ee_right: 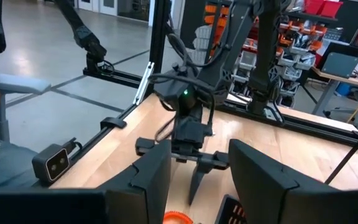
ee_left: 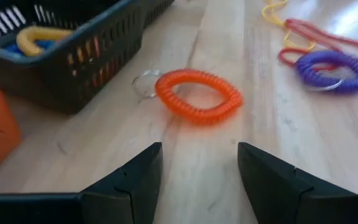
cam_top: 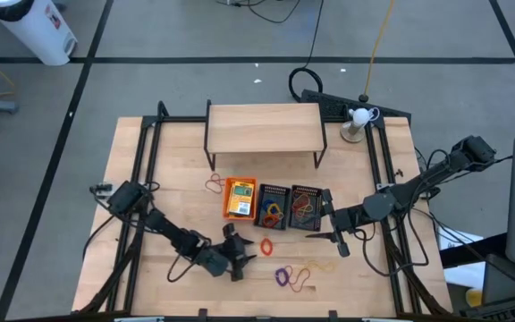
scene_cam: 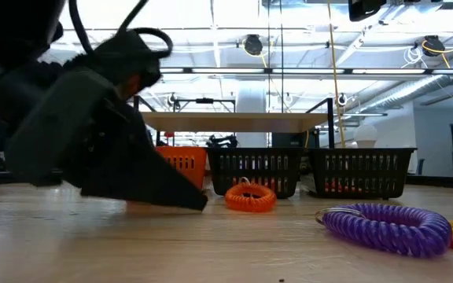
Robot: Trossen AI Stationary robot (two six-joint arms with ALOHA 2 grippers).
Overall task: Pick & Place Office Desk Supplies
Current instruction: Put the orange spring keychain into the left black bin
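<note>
An orange coil loop (ee_left: 197,96) with a small metal ring lies flat on the wood just ahead of my open left gripper (ee_left: 199,155), whose fingers stand short of it without touching. In the high view this coil (cam_top: 266,243) lies right of the left gripper (cam_top: 244,252). A purple coil (cam_top: 282,275) and thin red and yellow loops (cam_top: 309,271) lie nearer the near edge. The orange tray (cam_top: 240,199) holds a crayon box. Two black mesh trays (cam_top: 273,206) (cam_top: 307,206) hold more loops. My right gripper (cam_top: 333,225) is open beside the right-hand black tray.
The wooden shelf riser (cam_top: 264,130) stands behind the trays toward the far edge. A thin red loop (cam_top: 215,183) lies left of the orange tray. Black frame rails (cam_top: 141,170) run along both table sides. A white lamp-like object (cam_top: 358,118) sits at the far right corner.
</note>
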